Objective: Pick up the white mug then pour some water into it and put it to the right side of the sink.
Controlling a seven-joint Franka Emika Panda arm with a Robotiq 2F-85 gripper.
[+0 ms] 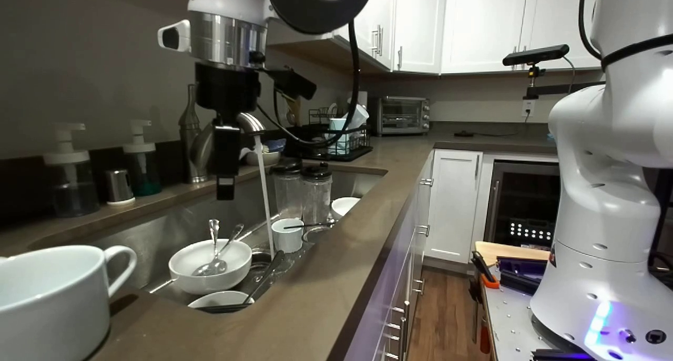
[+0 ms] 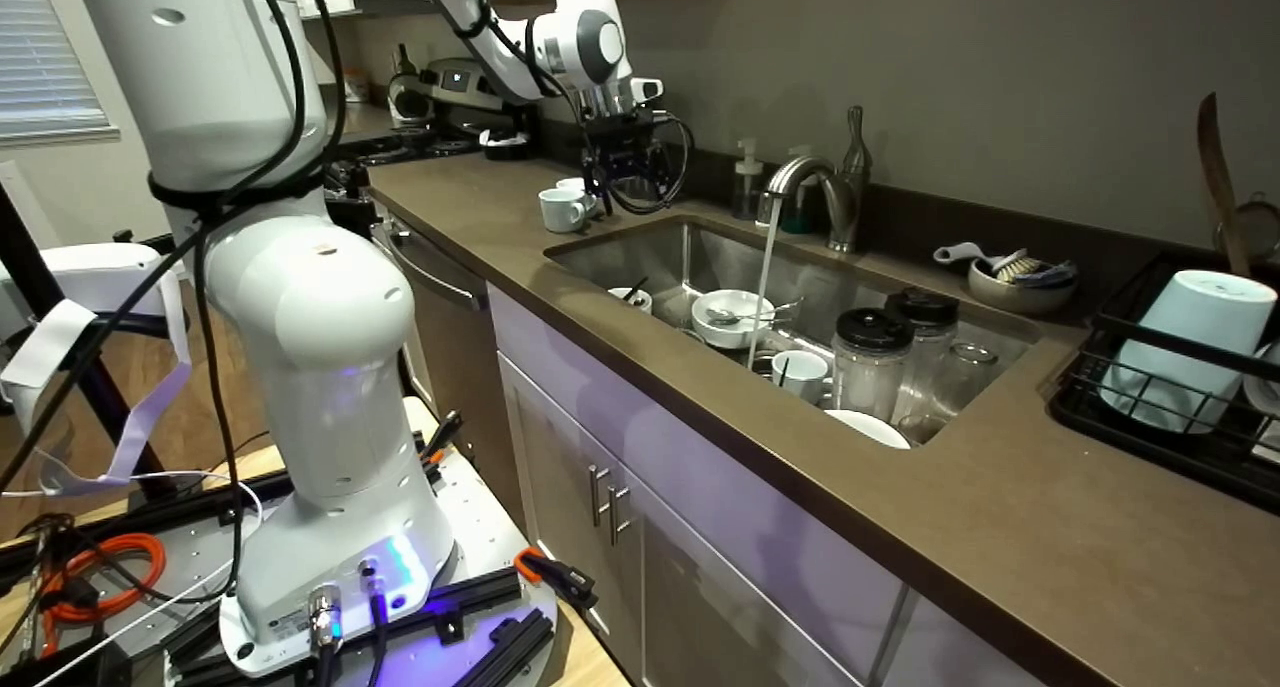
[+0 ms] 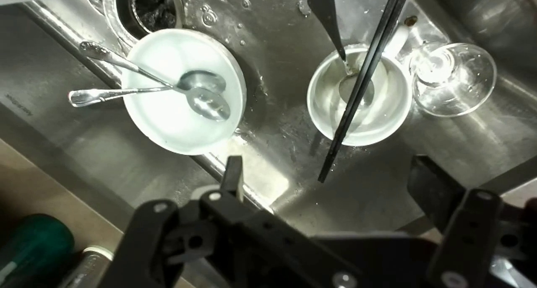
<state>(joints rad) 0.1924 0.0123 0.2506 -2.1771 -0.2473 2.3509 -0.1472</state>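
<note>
Gripper (image 3: 329,175) downward, jaws wide apart

We can read no words, brands, numbers or signs in any of the three views. In the wrist view we notice a faint line of marking (image 3: 19,105) on the steel wall of the sink (image 3: 63,145), too blurred to make out. In an exterior view a small lit display (image 2: 457,79) glows on the stove panel (image 2: 489,89), its characters too tiny for us, and a small label (image 2: 289,622) on the robot's base (image 2: 330,557) is likewise illegible.
</note>
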